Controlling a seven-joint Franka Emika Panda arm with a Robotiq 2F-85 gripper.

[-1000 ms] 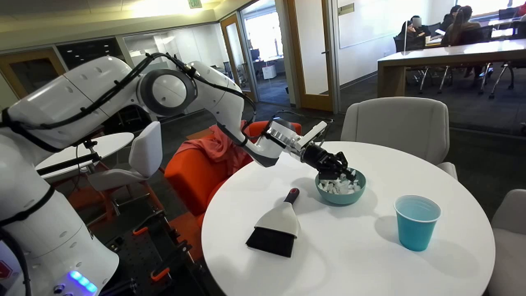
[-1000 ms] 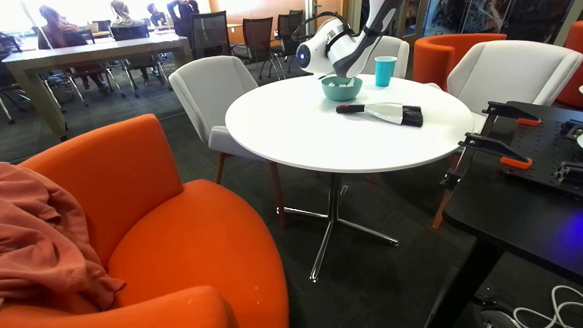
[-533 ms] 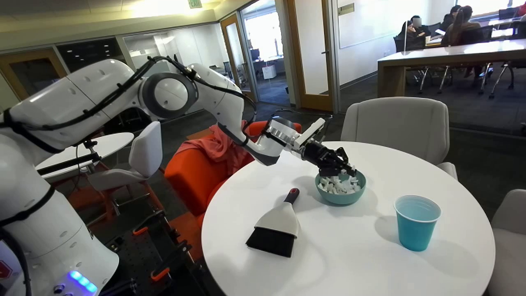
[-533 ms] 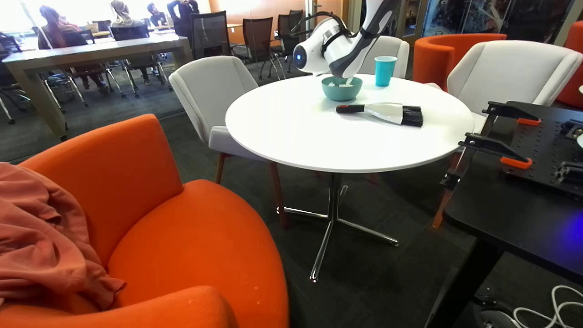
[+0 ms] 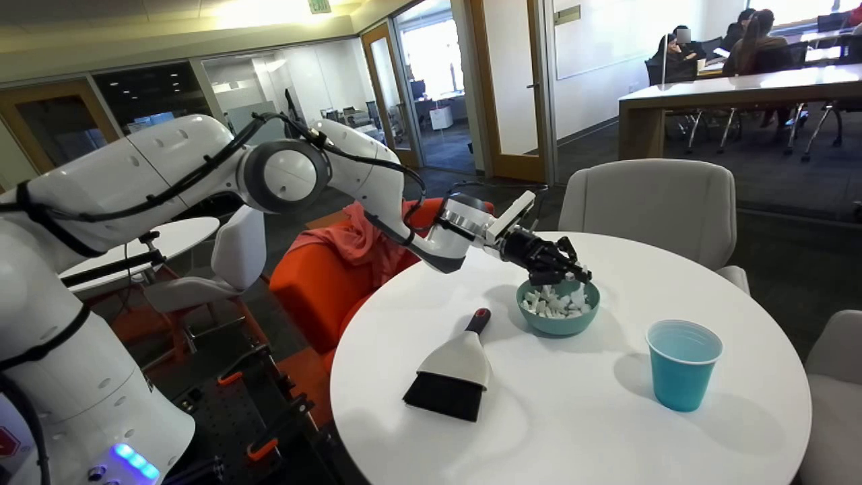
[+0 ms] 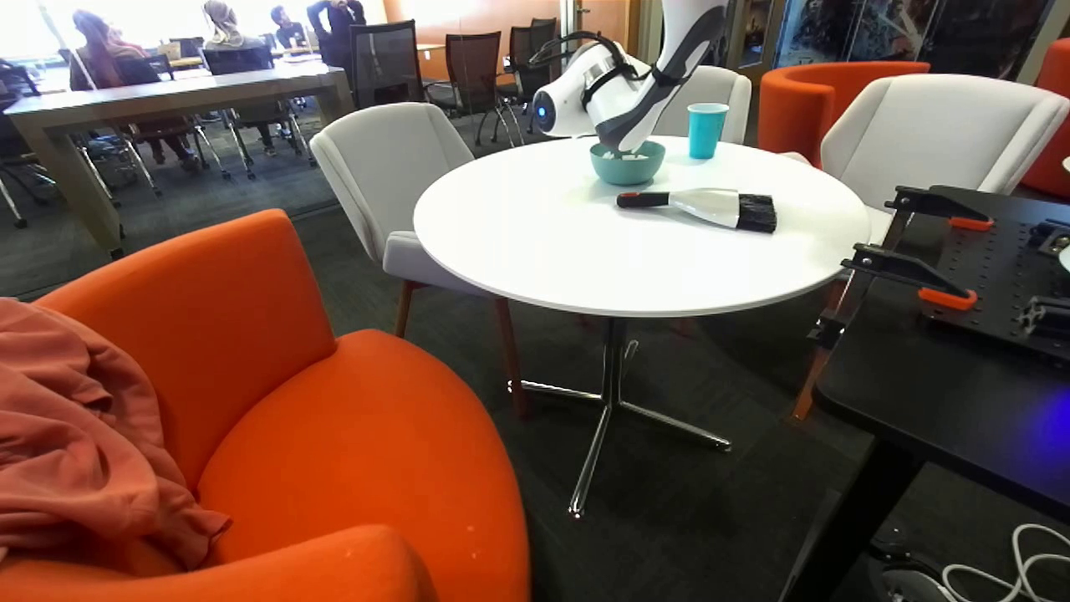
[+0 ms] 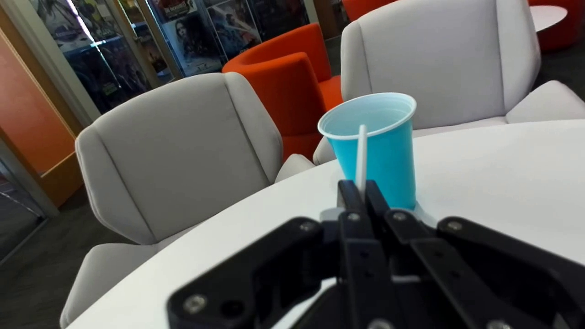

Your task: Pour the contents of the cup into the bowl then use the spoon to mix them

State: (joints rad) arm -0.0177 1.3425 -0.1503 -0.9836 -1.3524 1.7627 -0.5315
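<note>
The pale teal bowl (image 5: 557,327) stands on the round white table and holds the contents, small white bits (image 5: 553,304). The bowl also shows in an exterior view (image 6: 627,172), partly behind the arm. The bright blue cup (image 5: 683,369) stands upright on the table, apart from the bowl; it also shows in the wrist view (image 7: 390,160). My gripper (image 5: 580,273) is over the bowl's far rim, tilted down. In the wrist view, its fingertips (image 7: 360,192) are shut on the spoon (image 7: 361,153), whose thin white end sticks up. The spoon's other end is hidden.
A brush with a dark handle and black bristles (image 5: 455,369) lies on the table (image 5: 572,431) near the bowl. A grey chair (image 5: 650,209) stands behind the table. An orange chair (image 5: 313,289) with a pink cloth stands close beside the table.
In an exterior view, my gripper has risen slightly from among the white bits and shifted a little right over the bowl. The arm's elbow has lowered. The bowl, cup and brush stay put.
</note>
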